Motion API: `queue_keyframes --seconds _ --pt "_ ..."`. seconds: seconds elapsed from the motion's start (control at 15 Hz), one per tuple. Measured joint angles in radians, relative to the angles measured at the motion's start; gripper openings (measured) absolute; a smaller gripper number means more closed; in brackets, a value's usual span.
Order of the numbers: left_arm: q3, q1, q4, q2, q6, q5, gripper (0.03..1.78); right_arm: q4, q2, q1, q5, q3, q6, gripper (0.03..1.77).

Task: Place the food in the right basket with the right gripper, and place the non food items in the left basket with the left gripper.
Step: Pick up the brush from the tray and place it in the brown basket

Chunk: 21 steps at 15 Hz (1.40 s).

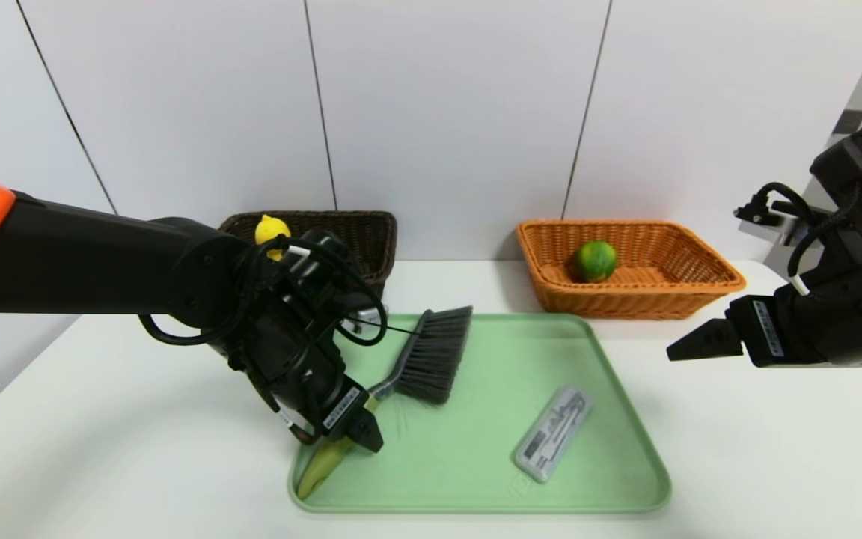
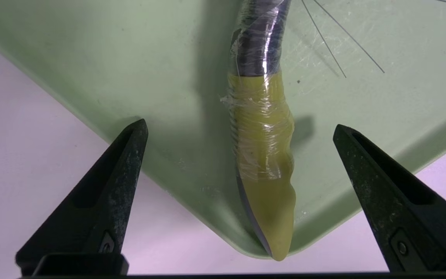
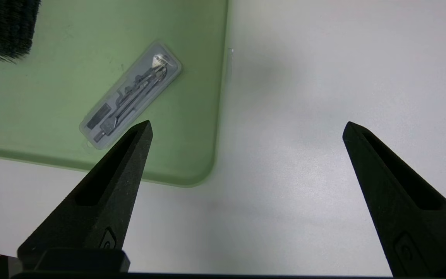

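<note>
The green lime (image 1: 595, 260) lies in the orange-tan right basket (image 1: 700, 258). A yellow toy (image 1: 271, 229) sits in the dark brown left basket (image 1: 371, 232). On the green tray (image 1: 610, 389) lie the grey-bristled brush (image 1: 431, 355) and the flat grey case (image 1: 553, 432). My left gripper (image 1: 362, 438) hangs open over the brush's green handle (image 2: 267, 162), a finger on each side of it, without touching it. My right gripper (image 1: 689, 346) is open over the bare table to the right of the tray, with nothing between its fingers (image 3: 128, 162). The case (image 3: 131, 94) shows beyond it.
The tray's near left corner (image 2: 246, 248) sits under the handle tip. White table (image 1: 775, 464) surrounds the tray, and a white panelled wall stands behind the baskets.
</note>
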Motion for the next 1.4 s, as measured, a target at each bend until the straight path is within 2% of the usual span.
queue_keyframes --seconds 0.73,1.4 --pt "0.000 0.001 -0.007 0.016 0.027 0.001 1.69 0.000 0.003 0.000 0.000 0.007 -0.002 1.70" --pt "0.002 -0.014 -0.007 0.027 0.028 0.082 1.69 0.001 0.000 0.001 0.001 0.013 0.000 1.70"
